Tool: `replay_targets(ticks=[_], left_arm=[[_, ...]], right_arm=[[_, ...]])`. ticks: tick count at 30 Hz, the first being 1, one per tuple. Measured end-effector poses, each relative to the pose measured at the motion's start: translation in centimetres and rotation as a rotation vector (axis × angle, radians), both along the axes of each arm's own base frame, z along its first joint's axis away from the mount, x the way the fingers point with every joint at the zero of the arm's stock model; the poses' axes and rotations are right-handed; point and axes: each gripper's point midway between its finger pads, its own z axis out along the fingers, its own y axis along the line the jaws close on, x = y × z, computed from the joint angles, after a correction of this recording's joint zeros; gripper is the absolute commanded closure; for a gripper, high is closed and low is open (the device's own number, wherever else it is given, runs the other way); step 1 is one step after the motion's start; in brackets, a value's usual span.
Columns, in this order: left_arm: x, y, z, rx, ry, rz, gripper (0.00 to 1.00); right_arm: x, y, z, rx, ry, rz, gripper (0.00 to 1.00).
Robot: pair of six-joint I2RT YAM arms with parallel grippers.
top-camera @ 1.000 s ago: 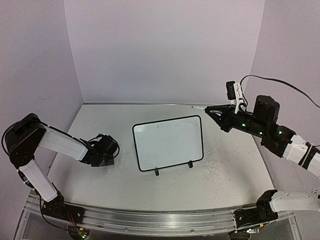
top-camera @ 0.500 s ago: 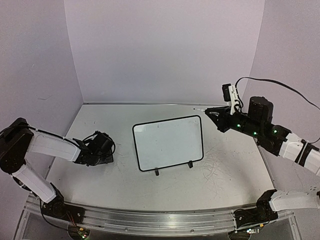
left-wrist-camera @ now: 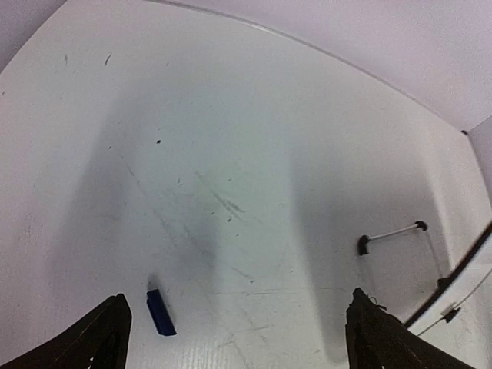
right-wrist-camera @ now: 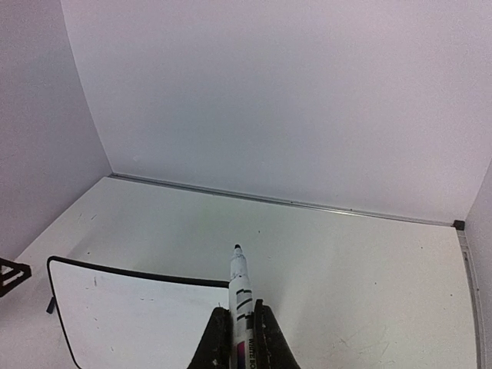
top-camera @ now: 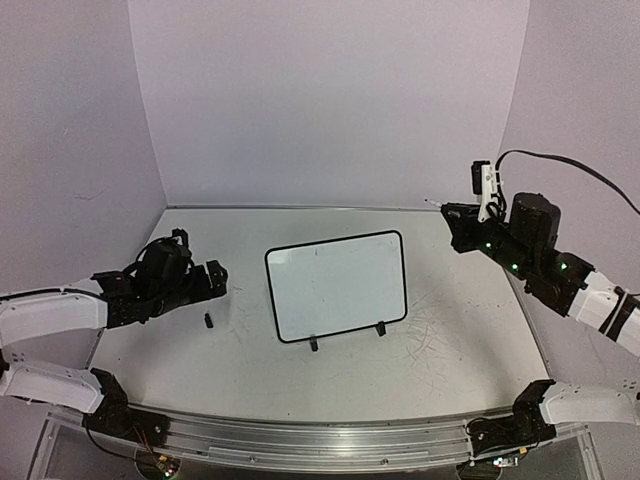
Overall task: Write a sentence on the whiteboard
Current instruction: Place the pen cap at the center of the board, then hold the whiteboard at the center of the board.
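Whiteboard (top-camera: 337,287): centre of desk (top-camera: 450,350), between the arms. Left hand (top-camera: 213,280): released, wide open, near small blue piece (left-wrist-camera: 161,313), possibly a cap. Right hand (top-camera: 452,215): clenched on marker (right-wrist-camera: 241,296), right of board.

Flat white tabletop (top-camera: 450,350), scuffed w/ thin grey scratch marks, densest at near-right. Approx. mid-table stands a small rectangular whiteboard w/ thin black rounded-corner frame (top-camera: 337,285), its two black feet at its near edge on the surface. Left of it, well apart, a small dark-blue oblong cap-like piece (top-camera: 209,321) lies flat.
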Motion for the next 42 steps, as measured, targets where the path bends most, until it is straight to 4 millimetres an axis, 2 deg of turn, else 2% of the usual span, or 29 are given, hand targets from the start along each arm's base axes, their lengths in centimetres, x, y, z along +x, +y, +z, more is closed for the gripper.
replay_targets(ticks=[4,7,11,18,23,29,34,37,42], left_arm=[[-0.9,-0.7,3.8,-0.123,-0.129,-0.08,0.01],[-1.4,-1.5,4.8,-0.167,-0.178,-0.147,0.01],[-1.7,-2.9,4.4,-0.189,-0.18,-0.222,0.01],[-1.9,-4.5,3.1,-0.228,-0.164,-0.299,0.01],[-2.3,-4.9,1.9,-0.265,-0.143,-0.325,0.01],[-2.5,-5.0,1.3,-0.317,-0.143,-0.316,0.01],[-2.5,-5.4,1.3,-0.337,-0.143,-0.33,0.01],[-2.5,-5.6,1.2,-0.34,-0.146,-0.336,0.01],[-2.6,-6.0,1.2,-0.354,-0.147,-0.366,0.01]], right_arm=[[-0.1,-1.0,-0.2,0.001,0.01,-0.044,1.0],[-0.9,-1.6,0.2,0.017,-0.008,-0.05,1.0],[-1.1,-1.3,0.4,0.028,-0.01,-0.024,1.0],[-0.3,1.3,-2.2,-0.044,0.066,0.072,1.0],[-0.7,5.0,-2.5,-0.127,0.07,0.164,1.0],[-3.1,12.5,-0.8,-0.219,-0.009,0.325,1.0],[-5.3,17.9,-1.5,-0.289,-0.04,0.449,1.0],[-5.3,19.1,-2.6,-0.311,-0.029,0.481,1.0],[-5.0,19.0,-2.6,-0.315,-0.037,0.473,1.0]])
